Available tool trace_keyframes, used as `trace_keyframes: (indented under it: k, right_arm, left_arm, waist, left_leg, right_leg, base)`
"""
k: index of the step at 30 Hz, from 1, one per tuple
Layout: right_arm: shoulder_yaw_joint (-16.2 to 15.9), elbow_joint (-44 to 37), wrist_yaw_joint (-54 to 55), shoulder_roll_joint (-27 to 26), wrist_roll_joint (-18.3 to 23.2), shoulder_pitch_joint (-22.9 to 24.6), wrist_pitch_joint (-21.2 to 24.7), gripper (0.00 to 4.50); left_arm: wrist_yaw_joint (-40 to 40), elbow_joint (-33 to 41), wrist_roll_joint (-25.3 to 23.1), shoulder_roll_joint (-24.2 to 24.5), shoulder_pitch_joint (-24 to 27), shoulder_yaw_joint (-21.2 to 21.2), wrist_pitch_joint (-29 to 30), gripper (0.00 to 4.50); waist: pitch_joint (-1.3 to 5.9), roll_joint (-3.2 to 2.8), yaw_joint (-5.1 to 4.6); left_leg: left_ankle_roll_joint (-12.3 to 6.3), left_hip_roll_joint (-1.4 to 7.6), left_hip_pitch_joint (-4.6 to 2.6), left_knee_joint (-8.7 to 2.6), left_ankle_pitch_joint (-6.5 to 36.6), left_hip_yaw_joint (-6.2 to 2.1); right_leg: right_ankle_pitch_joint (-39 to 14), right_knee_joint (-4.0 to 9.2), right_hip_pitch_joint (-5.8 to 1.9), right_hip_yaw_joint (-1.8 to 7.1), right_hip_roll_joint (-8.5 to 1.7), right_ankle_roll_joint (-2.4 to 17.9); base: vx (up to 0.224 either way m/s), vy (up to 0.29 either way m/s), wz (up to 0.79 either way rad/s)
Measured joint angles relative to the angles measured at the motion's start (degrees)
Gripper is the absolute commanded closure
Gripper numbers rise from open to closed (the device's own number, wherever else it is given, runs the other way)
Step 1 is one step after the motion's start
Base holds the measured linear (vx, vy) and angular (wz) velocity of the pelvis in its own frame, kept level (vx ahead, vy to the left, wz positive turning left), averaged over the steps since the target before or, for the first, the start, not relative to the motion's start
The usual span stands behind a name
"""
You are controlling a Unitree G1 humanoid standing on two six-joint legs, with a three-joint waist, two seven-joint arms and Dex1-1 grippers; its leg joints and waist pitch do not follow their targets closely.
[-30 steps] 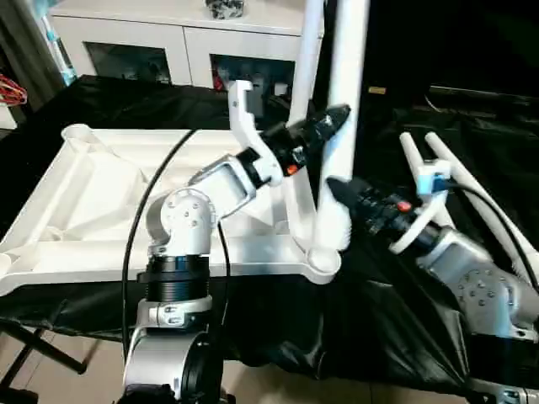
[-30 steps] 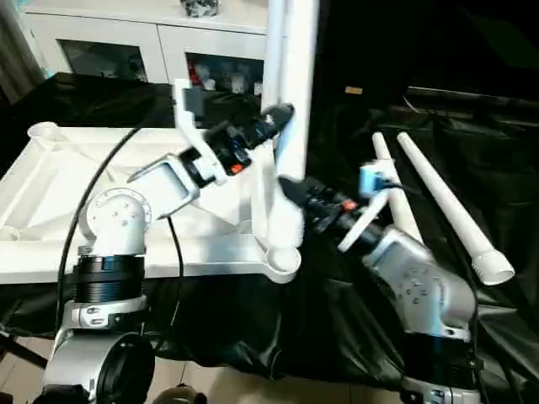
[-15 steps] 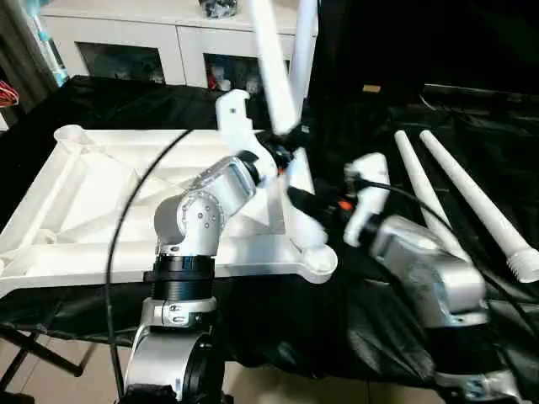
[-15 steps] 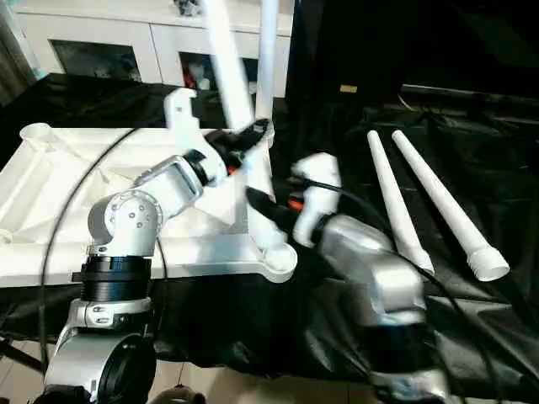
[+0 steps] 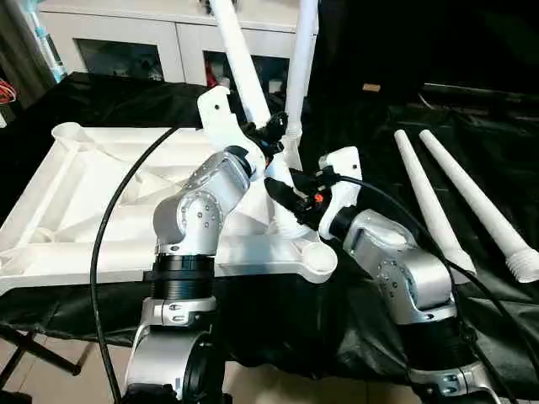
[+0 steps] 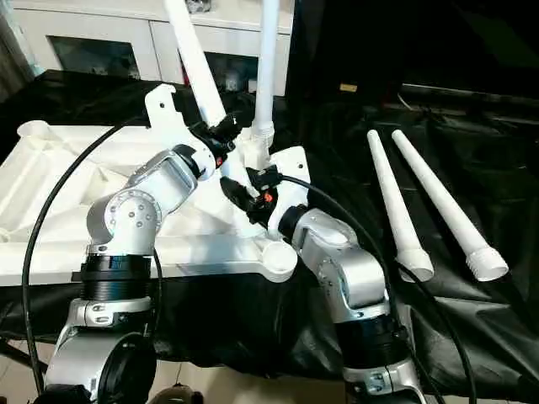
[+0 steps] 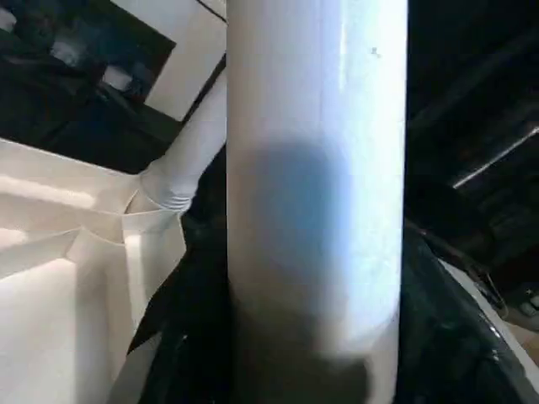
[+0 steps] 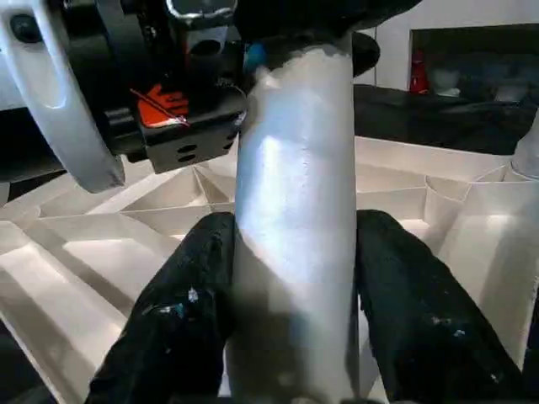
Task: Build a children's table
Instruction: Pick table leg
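Both sets of jaws are clamped on one leg (image 5: 246,63). In the eye views, the left gripper (image 5: 271,135) holds it higher up and the right gripper (image 5: 286,195) lower down, above the near socket (image 5: 317,263) of the upturned top (image 5: 76,194); a second leg (image 6: 266,59) stands fitted behind, and two more (image 6: 438,206) lie on the cloth (image 5: 387,278). In the left wrist view, the leg (image 7: 316,168) runs up the middle. In the right wrist view, black fingers (image 8: 181,311) flank it (image 8: 290,227). Best to bring the tilted leg upright before pressing down.

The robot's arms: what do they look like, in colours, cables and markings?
Both are silver metal with round jointed housings and black collars. The left arm and right arm carry white wrist brackets, thin black cables and small orange-red markings near each black-fingered end effector.
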State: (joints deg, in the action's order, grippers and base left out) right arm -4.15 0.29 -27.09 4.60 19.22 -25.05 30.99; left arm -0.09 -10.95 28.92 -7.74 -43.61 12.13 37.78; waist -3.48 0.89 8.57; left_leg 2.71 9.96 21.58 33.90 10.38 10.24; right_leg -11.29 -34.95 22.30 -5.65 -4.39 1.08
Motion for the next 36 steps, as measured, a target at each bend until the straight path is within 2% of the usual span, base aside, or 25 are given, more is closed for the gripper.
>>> trace_keyframes:
  k: [2,5,8,9,10,16,21,23,25,26,28,33,36]
  right_arm:
    - [2.52,0.01,-3.63,2.25,3.29,-0.14,0.85,1.79]
    - [4.63,-0.12,-9.11,5.75,6.87,-0.35,2.97,1.57]
    - [4.97,-0.14,-14.72,9.16,9.95,-0.14,5.43,1.43]
    - [5.22,-0.18,-15.85,9.77,10.57,-0.13,5.93,1.17]
    - [5.29,-0.23,-18.05,10.52,11.78,-0.11,6.54,1.10]
    - [5.46,-1.55,-27.01,14.20,18.03,0.05,10.61,1.08]
    - [5.53,-1.99,-33.39,17.67,21.94,1.12,14.28,1.08]
    - [5.39,-2.00,-35.14,18.89,22.84,1.66,15.23,1.37]
    - [4.98,-2.31,-36.05,19.11,23.46,2.34,15.75,1.47]
    - [4.69,-2.36,-36.23,19.09,23.66,2.34,15.96,1.47]
    - [4.53,-2.42,-36.48,19.07,23.96,2.34,16.35,1.81]
    - [4.11,-2.69,-36.56,18.83,24.19,2.33,16.37,2.24]
    - [3.95,-3.00,-36.33,18.74,24.16,2.32,16.25,2.36]
  left_arm:
    - [-3.78,0.01,1.23,0.12,0.00,-0.83,0.97,2.64]
    - [-9.31,0.14,3.09,0.67,0.01,-2.69,3.15,2.64]
    - [-16.13,1.21,6.28,2.99,0.28,-5.17,6.39,2.64]
    - [-17.51,1.38,6.91,3.45,0.28,-5.41,6.97,2.64]
    - [-20.40,1.55,8.60,4.28,0.39,-5.43,8.21,2.64]
    - [-33.64,3.52,14.27,7.41,0.77,-5.94,10.63,2.64]
    - [-41.89,4.92,16.45,9.94,1.03,-7.41,10.50,2.64]
    - [-43.95,5.06,16.97,10.65,1.03,-7.46,10.56,2.64]
    - [-45.16,5.13,17.50,10.89,1.11,-7.47,10.65,2.64]
    - [-45.51,5.14,17.51,10.94,1.14,-7.50,10.70,2.64]
    - [-46.26,5.24,17.60,11.02,1.38,-7.55,10.70,2.64]
    - [-46.64,5.24,17.50,11.54,1.49,-8.48,10.51,2.64]
    - [-46.77,5.24,17.35,11.67,1.51,-8.69,10.40,2.64]
  waist:
    - [-0.06,0.09,0.22]
    - [-0.12,0.19,0.33]
    - [-0.13,0.21,0.21]
    - [-0.13,0.21,0.13]
    - [-0.13,0.22,-0.03]
    - [-0.18,0.31,0.08]
    - [-0.19,0.32,0.56]
    - [-0.19,0.32,0.82]
    - [-0.18,0.32,1.04]
    - [-0.18,0.33,1.07]
    - [-0.18,0.32,1.10]
    - [-0.18,0.32,1.13]
    - [-0.18,0.32,1.14]
  left_leg:
    - [-0.01,-0.01,0.02,0.02,0.00,0.00]
    - [-0.02,-0.01,0.02,0.04,0.00,0.00]
    - [-0.02,-0.01,0.02,0.04,-0.01,0.00]
    - [-0.02,0.00,0.00,0.04,-0.01,0.00]
    - [-0.02,0.00,0.00,0.04,-0.01,0.00]
    - [-0.04,0.00,0.01,0.13,-0.02,0.00]
    - [-0.05,0.01,0.00,0.22,-0.02,0.00]
    - [-0.05,0.01,-0.02,0.25,-0.03,0.00]
    - [-0.05,0.02,-0.06,0.27,-0.03,0.00]
    - [-0.05,0.02,-0.06,0.29,-0.03,0.00]
    - [-0.04,0.03,-0.08,0.31,-0.03,0.00]
    - [-0.04,0.03,-0.09,0.34,-0.03,0.00]
    - [-0.04,0.03,-0.09,0.34,-0.03,0.00]
  right_leg:
    - [0.00,0.00,-0.01,0.00,0.00,0.00]
    - [0.00,-0.03,-0.01,0.02,0.00,0.01]
    - [0.00,-0.08,0.03,0.02,0.00,0.02]
    - [0.00,-0.09,0.03,0.02,0.00,0.02]
    - [0.00,-0.11,0.04,0.02,0.00,0.03]
    - [0.02,-0.13,0.02,0.02,0.00,0.06]
    - [0.03,-0.18,-0.01,0.02,0.00,0.08]
    - [0.04,-0.21,-0.02,0.02,0.00,0.09]
    - [0.04,-0.25,-0.04,0.03,0.00,0.09]
    - [0.05,-0.28,-0.04,0.03,0.00,0.10]
    - [0.05,-0.30,-0.05,0.03,0.00,0.10]
    - [0.06,-0.31,-0.06,0.03,0.00,0.11]
    - [0.06,-0.31,-0.06,0.03,0.00,0.11]
  base:
    - [0.000,0.000,0.00]
    - [0.000,0.000,0.00]
    - [0.000,0.000,0.00]
    - [0.000,0.000,0.00]
    - [0.000,0.000,0.00]
    - [0.000,0.000,0.00]
    - [0.000,0.000,0.00]
    - [0.000,0.000,0.00]
    - [0.000,0.000,0.00]
    - [0.000,0.000,0.00]
    - [0.000,0.000,0.00]
    - [0.000,0.000,0.00]
    - [0.000,0.000,0.00]
